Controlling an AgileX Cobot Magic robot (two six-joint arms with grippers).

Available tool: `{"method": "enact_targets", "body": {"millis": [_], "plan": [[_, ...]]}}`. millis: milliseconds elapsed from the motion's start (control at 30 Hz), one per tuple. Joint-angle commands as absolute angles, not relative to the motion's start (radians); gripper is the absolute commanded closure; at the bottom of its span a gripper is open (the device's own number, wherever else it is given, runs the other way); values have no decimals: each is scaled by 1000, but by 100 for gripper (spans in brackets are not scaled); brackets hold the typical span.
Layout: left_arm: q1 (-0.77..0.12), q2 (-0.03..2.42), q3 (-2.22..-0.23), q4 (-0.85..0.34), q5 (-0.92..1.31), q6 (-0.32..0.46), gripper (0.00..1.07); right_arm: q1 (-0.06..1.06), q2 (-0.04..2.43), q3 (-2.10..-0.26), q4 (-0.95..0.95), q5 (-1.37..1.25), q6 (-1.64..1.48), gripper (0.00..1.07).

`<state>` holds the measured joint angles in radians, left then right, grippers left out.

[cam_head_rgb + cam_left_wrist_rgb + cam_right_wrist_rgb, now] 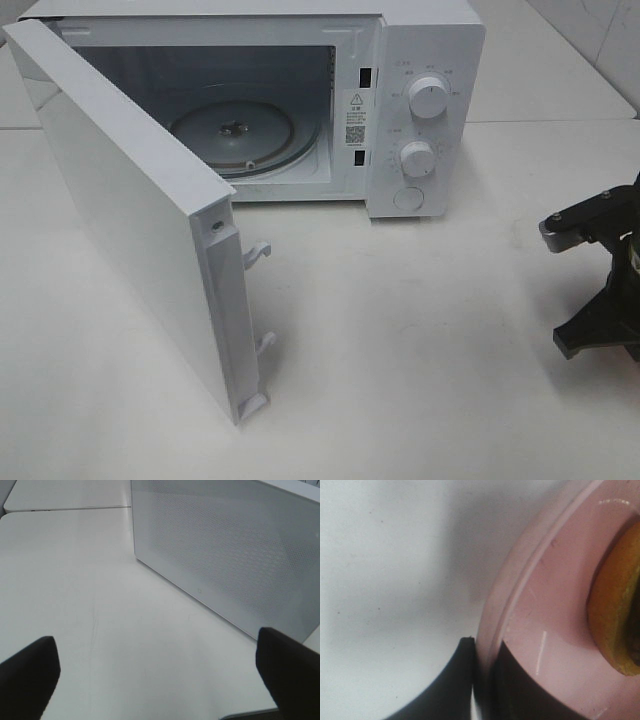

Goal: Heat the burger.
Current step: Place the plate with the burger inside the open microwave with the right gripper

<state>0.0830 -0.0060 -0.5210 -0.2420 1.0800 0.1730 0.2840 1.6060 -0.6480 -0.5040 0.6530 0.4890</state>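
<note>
The burger [620, 615] shows only in the right wrist view, as a slice of golden-brown bun at the frame's edge. It rests on a pink round plate [555, 595]. My right gripper [485, 655] is shut on the plate's rim, one dark finger [450, 685] outside the rim and the other over the plate's inner surface. In the exterior high view only part of the right arm [600, 270] shows at the right edge; the burger and all but a sliver of the plate lie outside that view. My left gripper [160, 675] stands open above the bare table, facing the microwave door's outer face [230, 555].
A white microwave [425, 60] stands at the back of the white table [420, 350]. Its door [130, 210] swings wide open toward the front left, latch hooks pointing right. The glass turntable [245, 130] inside carries nothing. Two knobs sit on the right panel.
</note>
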Motion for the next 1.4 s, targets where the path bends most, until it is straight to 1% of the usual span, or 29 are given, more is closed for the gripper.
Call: {"method": "enact_targets", "body": {"millis": [33,500,600,633,700,833,1000,1133,1367,1400], "plan": [[86,-27,-516,-247,1079,172,7,296,1562,-645,-569,730,505,107],[86,-27,-516,-247,1079,172,7,318,1410,-645,-581,841,491,107],[86,-27,-516,-247,1079,172,7,364,1378,-645,-581,887,484,107],[86,-27,-516,-247,1079,172,7,364,1378,-645,-581,887,484,107],[86,-27,-516,-247,1079,172,7,406,1356,-645,-581,913,482,107],[86,-27,-516,-247,1079,172,7,437,1336,-645,-581,935,481,107],[86,-27,-516,-247,1079,172,7,504,1317,-645,-584,981,477,107],[86,-27,-516,-247,1079,172,7,538,1317,-645,-584,991,477,107],[86,-27,-516,-247,1079,172,7,653,1317,-645,-582,997,478,107],[86,-27,-516,-247,1079,172,7,653,1317,-645,-582,997,478,107]]}}
